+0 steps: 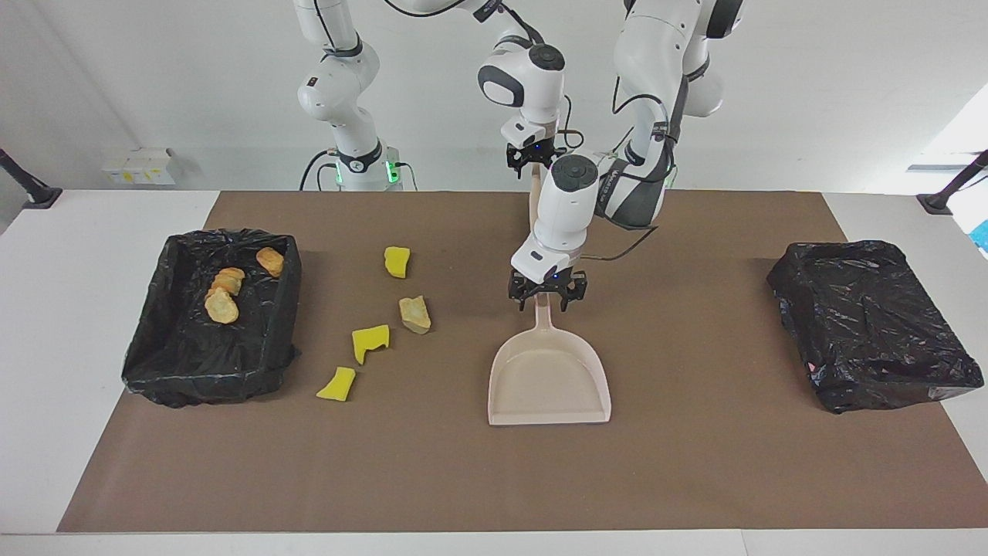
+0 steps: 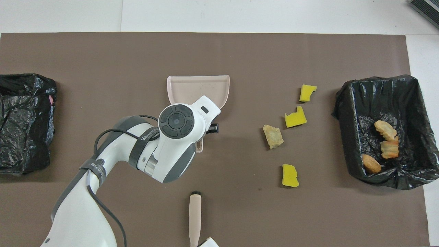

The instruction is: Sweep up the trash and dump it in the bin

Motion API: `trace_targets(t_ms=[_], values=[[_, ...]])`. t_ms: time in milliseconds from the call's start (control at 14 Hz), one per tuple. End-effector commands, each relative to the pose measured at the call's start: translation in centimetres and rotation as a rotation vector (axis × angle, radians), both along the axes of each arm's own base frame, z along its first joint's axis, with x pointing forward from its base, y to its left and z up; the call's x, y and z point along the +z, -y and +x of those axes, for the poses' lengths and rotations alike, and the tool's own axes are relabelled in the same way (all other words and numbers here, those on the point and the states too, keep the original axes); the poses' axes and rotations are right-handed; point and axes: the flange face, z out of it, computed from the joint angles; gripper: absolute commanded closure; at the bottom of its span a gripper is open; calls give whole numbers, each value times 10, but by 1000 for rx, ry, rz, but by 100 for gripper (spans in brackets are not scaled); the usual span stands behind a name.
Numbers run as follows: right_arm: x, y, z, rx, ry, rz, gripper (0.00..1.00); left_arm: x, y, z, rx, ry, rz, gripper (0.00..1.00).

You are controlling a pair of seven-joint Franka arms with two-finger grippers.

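Note:
Four pieces of trash lie on the brown mat: yellow sponge chunks (image 1: 397,262) (image 1: 370,342) (image 1: 336,384) and a tan lump (image 1: 415,314). Three orange-tan lumps (image 1: 221,306) sit in the black-lined bin (image 1: 177,371) at the right arm's end. My left gripper (image 1: 545,300) is down at the handle of the beige dustpan (image 1: 548,378), its wrist covering the handle in the overhead view. My right gripper (image 1: 533,161) is at the robot-side end of the brush (image 2: 195,212), which lies on the mat nearer the robots than the dustpan.
A second bin wrapped in black bag (image 1: 872,324) stands at the left arm's end of the table. The brown mat (image 1: 695,463) covers most of the table, with white tabletop around it.

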Motion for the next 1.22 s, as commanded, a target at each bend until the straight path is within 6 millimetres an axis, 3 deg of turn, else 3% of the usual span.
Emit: trace_targets(t_ms=[0, 287, 430, 645, 717, 932, 1147], values=[[1, 4, -3, 1, -15, 6, 100, 1, -3, 3, -76, 15, 19, 67], [2, 6, -5, 7, -38, -32, 100, 9, -9, 11, -131, 55, 87, 97], [6, 8, -5, 23, -59, -62, 100, 17, -22, 13, -183, 51, 148, 100], [15, 26, -6, 18, -104, -161, 100, 51, -50, 7, -398, -36, 221, 100], [19, 37, 1, 0, -121, -199, 100, 59, -61, 4, -462, -72, 239, 100], [39, 78, 46, -84, -126, -245, 100, 90, -97, -6, -774, -181, 267, 100], [43, 109, 85, -79, -69, -350, 100, 97, -114, -13, -929, -254, 265, 100]])
